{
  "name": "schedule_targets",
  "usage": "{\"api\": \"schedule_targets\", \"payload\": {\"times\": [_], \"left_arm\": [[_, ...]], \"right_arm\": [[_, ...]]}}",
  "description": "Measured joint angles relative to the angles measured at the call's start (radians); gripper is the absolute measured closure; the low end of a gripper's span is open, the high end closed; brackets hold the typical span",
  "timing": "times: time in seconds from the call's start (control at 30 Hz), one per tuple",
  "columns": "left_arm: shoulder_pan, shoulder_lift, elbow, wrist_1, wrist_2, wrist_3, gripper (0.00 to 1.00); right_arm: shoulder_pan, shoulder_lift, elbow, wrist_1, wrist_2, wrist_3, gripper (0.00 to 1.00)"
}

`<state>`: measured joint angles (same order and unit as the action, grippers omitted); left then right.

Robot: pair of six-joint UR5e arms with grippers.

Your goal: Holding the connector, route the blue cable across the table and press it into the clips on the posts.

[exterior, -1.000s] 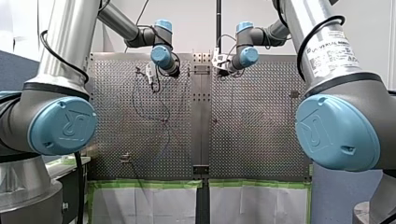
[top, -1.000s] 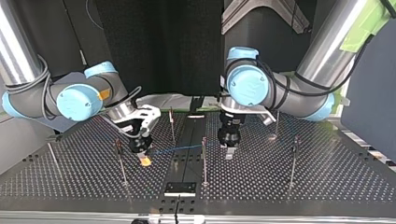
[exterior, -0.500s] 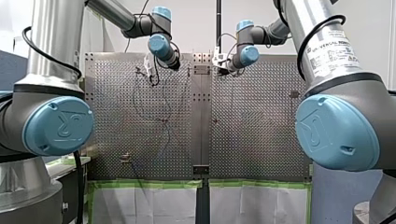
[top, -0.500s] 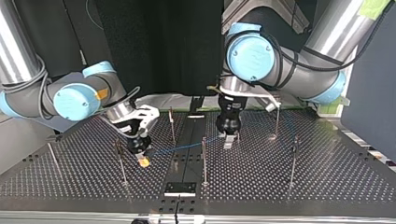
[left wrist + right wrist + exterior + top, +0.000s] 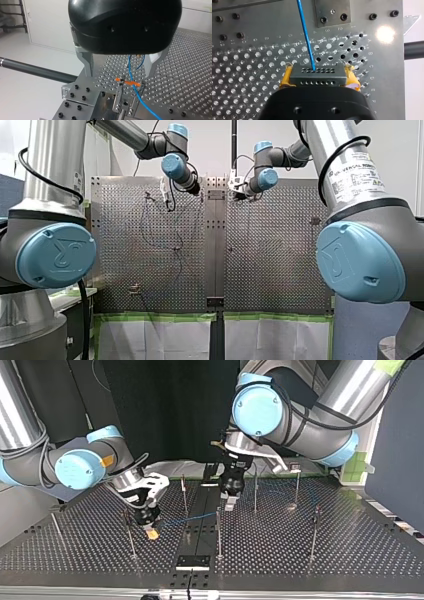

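Observation:
In the right wrist view the yellow pads point(image 5: 287, 77) of my right gripper point(image 5: 318, 80) are shut on a grey connector point(image 5: 317, 72). The blue cable point(image 5: 305, 32) leaves it across the perforated plate. In the top view this gripper point(image 5: 151, 531) hovers low over the table at the left. From there the cable point(image 5: 185, 520) runs to a thin post point(image 5: 218, 530) near the middle. My left gripper point(image 5: 230, 504) hangs behind that post, open and holding nothing. In the left wrist view its metal fingers point(image 5: 88, 65) straddle a clip point(image 5: 125, 82) with an orange part, through which the cable point(image 5: 140, 98) passes.
Several thin posts stand on the table point(image 5: 350, 555), among them one point(image 5: 129, 532) beside my right gripper, one point(image 5: 255, 491) next to my left gripper and one point(image 5: 314, 532) at the top view's right. A small black block point(image 5: 192, 561) sits at the near middle edge.
My left arm has risen and swung toward the top view's left, its gripper now farther back beside the central strip. My right gripper has stayed almost in place with the connector.

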<state>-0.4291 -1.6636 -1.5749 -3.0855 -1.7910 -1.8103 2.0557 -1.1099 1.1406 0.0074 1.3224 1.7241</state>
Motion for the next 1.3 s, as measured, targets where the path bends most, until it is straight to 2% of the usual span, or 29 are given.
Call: {"api": "schedule_targets", "payload": {"times": [0.33, 0.5, 0.73, 0.9, 1.03, 1.3], "left_arm": [[-0.051, -0.004, 0.002, 0.042, -0.087, 0.0, 0.0], [-0.07, -0.019, 0.022, 0.045, -0.119, 0.001, 0.0], [-0.11, -0.085, 0.089, 0.01, -0.164, 0.028, 0.0], [-0.133, -0.131, 0.135, -0.007, -0.175, 0.031, 0.0], [-0.149, -0.172, 0.176, -0.019, -0.199, 0.033, 0.0], [-0.148, -0.238, 0.256, 0.006, -0.24, 0.032, 0.0]], "right_arm": [[-0.001, 0.0, 0.0, 0.001, 0.0, -0.001, 1.0], [-0.001, 0.0, 0.0, 0.0, 0.0, -0.001, 1.0], [-0.001, 0.0, 0.0, 0.0, 0.0, -0.001, 1.0], [-0.001, 0.0, 0.0, 0.0, 0.0, -0.002, 1.0], [-0.001, 0.0, 0.0, 0.0, 0.0, -0.002, 1.0], [-0.003, 0.0, 0.0, 0.003, -0.001, 0.0, 1.0]]}}
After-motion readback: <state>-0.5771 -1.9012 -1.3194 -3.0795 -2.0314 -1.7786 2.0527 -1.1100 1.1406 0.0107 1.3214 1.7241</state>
